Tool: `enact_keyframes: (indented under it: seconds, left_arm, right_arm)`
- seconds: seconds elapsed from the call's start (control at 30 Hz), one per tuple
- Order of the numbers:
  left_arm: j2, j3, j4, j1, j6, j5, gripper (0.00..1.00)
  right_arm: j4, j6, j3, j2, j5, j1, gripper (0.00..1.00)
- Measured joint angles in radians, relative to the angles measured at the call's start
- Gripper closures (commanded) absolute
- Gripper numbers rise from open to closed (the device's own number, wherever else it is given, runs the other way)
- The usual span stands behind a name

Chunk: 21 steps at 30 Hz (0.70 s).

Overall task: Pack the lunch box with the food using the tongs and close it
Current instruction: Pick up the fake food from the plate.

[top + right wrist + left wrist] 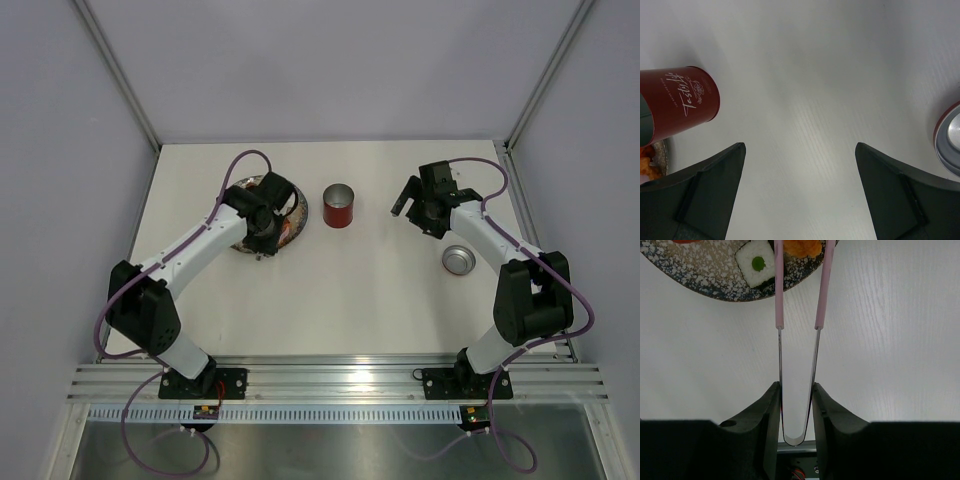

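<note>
Your left end effector (796, 390) is partly closed on the tongs (820, 285). Its matte black fingers (765, 410) press from both sides on the two thin arms, just above the rounded U-bend where they join. Near the bend the arms are bare, narrow metal strips. Farther out they wear smooth pale pink sleeves.

The pink ends reach over the rim of the plate (700, 280), a round dish with a speckled grey-and-blue glaze. On it sits a square white rice roll (756, 262) with a green centre, just beside the left tong arm. A rough, crumbly orange piece (802, 247) lies between the two arms at the top edge. You cannot tell whether the tips touch it.

Your right end effector (800, 150) hangs fully spread and holds nothing, its dark fingers well apart above the white, faintly grained tabletop (350, 300).

The lunch box (338, 206), a glossy red cylinder with white script and a silver metal interior, stands upright and open just right of the plate. Its lid (458, 260), a round disc lying silver side up, rests on the tabletop near the right arm, well apart from the canister.
</note>
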Motion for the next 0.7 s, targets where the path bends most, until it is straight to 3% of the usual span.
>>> enact_keyframes:
  seconds: [0.7]
  left_arm:
    - [-0.029,-0.029,0.006,0.000,-0.001,0.001,0.67]
  right_arm:
    - [0.003,0.000,-0.006,0.000,-0.025,0.000,0.01]
